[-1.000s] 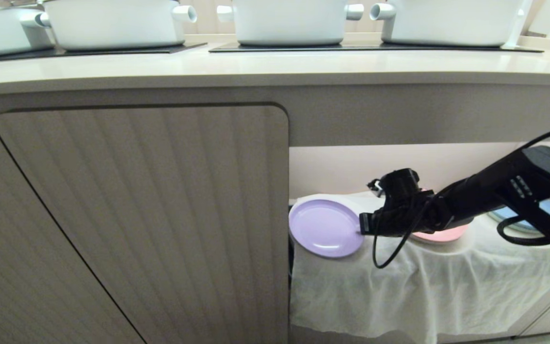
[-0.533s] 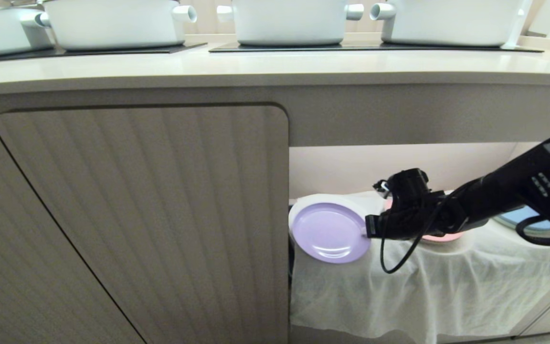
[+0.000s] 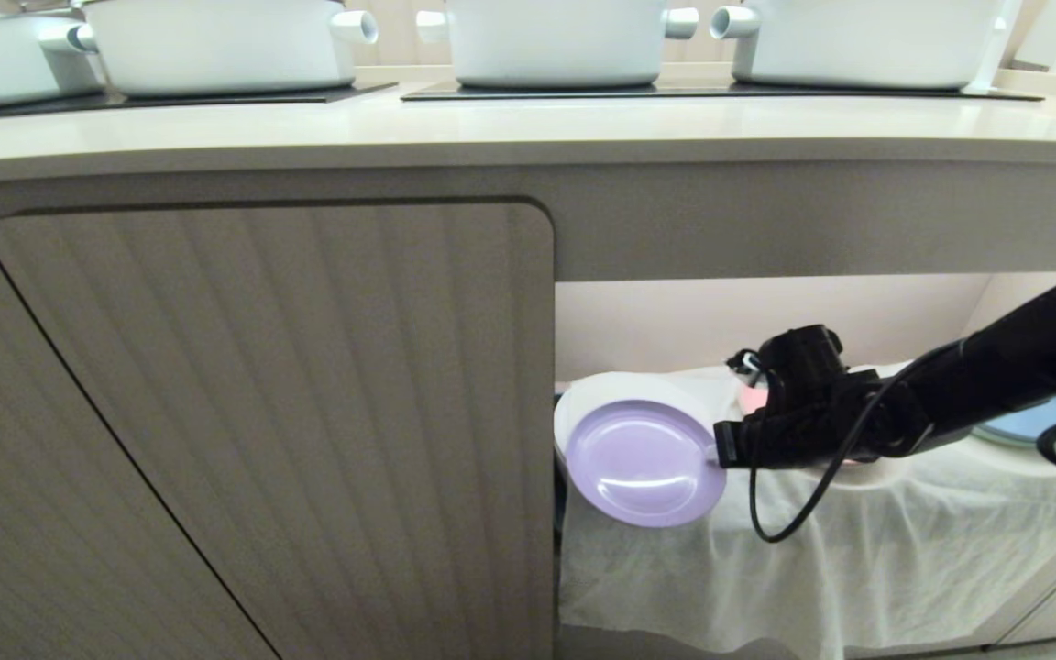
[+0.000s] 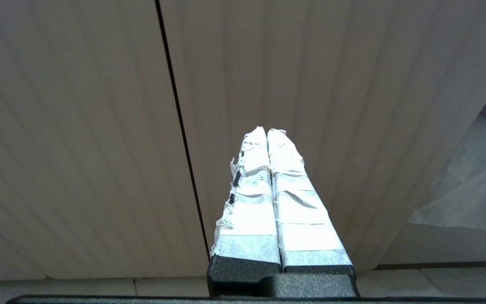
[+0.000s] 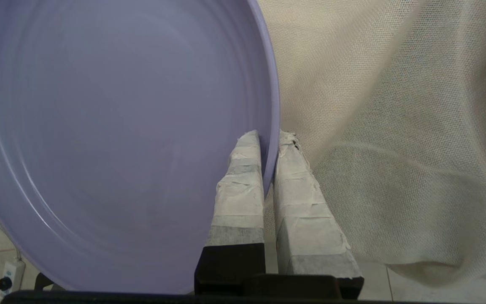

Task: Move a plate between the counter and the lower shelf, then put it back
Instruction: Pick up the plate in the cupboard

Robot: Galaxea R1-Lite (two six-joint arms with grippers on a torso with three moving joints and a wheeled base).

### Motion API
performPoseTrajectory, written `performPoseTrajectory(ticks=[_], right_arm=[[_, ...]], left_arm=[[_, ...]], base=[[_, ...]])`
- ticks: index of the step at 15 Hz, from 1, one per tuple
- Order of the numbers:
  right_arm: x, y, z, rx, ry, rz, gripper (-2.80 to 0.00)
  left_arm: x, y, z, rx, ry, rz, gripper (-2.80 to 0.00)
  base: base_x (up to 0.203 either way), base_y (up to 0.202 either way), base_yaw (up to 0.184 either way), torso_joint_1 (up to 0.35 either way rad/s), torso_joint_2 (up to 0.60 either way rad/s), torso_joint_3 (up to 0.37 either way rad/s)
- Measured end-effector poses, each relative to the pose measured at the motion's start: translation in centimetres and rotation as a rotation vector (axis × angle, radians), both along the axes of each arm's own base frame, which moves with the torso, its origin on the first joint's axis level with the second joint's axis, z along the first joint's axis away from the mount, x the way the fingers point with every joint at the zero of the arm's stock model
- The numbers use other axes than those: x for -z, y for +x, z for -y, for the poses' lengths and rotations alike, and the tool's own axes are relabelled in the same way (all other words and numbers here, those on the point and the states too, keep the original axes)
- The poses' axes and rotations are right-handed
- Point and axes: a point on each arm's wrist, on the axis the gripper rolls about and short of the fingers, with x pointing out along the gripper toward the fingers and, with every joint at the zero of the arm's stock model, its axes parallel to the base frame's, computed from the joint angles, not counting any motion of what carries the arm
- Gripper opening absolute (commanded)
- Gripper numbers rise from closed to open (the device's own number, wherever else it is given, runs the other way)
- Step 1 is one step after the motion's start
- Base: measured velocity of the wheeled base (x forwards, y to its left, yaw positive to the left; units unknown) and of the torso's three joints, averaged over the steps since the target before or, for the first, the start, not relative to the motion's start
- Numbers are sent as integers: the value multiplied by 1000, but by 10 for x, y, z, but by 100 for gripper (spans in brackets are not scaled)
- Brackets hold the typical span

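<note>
Right hand (image 3: 719, 451) pinches only the plate (image 3: 645, 463) rim, plate tilted beside the cabinet door (image 3: 308, 412); thin edge grip could slip or clip that door.

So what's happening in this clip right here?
The right gripper has its fingers shut on the rim of the lilac plate, holding it tilted at the front edge of the cloth-covered lower shelf under the counter. A pink plate and a blue plate lie on the shelf. The left gripper is parked, shut, facing the cabinet door.
</note>
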Motion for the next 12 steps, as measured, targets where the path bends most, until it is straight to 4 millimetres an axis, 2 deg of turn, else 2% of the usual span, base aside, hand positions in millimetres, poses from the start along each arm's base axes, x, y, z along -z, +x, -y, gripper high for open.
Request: performPoseTrajectory(ticks=[12], right_arm=[[-20,-32,8,-2,-1,-18,-280]], left_arm=[[0,0,0,0,0,0,-280]], base=[[0,0,0,0,0,0]])
